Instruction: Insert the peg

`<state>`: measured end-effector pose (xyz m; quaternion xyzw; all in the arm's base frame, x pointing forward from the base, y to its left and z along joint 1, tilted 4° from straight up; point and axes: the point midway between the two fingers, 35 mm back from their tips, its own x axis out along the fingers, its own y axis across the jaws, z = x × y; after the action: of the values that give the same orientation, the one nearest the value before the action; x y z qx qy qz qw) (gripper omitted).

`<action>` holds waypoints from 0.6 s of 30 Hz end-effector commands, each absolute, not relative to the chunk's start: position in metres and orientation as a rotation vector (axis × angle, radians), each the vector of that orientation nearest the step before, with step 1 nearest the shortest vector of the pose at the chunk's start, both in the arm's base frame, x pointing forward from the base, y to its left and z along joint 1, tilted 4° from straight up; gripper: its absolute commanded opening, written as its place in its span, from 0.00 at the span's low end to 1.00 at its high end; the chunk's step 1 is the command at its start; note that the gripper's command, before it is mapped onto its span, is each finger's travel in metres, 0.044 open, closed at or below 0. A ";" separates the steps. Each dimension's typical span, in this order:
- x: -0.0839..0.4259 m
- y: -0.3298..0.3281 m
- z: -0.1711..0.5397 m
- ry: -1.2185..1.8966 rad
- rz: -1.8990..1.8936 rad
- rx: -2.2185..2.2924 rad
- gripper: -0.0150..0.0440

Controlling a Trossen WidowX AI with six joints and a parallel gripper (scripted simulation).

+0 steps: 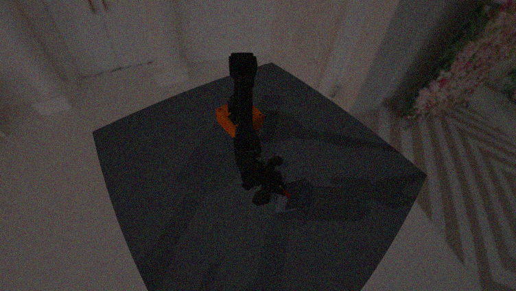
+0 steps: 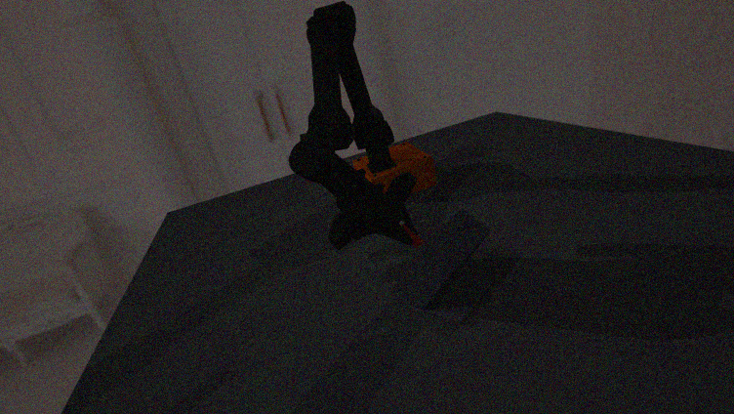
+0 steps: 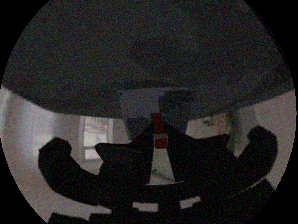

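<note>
Top view: my end effector (image 1: 278, 193) is clamped on the red peg (image 1: 286, 193), right at the grey sloped panel (image 1: 280, 204), well out from the orange base (image 1: 226, 121).

Exterior: peg (image 2: 411, 233) points down-forward from the end effector (image 2: 403, 231) toward the panel (image 2: 462, 241); hole not visible (too dark).

Wrist: peg (image 3: 157, 129) runs straight ahead between the jaws, panel beyond; nothing seen blocking.

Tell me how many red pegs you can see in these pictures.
1. The small red peg is gripped in the black parallel-jaw gripper, tilted low against the sloped grey panel in front of the arm. The dim light could hide another.
</note>
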<state>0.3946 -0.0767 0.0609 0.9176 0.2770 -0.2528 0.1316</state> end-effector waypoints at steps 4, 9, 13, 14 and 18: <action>0.398 -0.074 0.057 0.803 -0.741 2.665 0.25; 0.400 -0.073 0.056 0.803 -0.740 2.665 0.25; 0.401 -0.073 0.056 0.803 -0.740 2.665 0.25; 0.401 -0.073 0.056 0.803 -0.740 2.665 0.25; 0.400 -0.073 0.057 0.808 -0.736 2.663 0.25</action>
<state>0.3999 -0.0729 0.0564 0.9172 0.2782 -0.2535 0.1309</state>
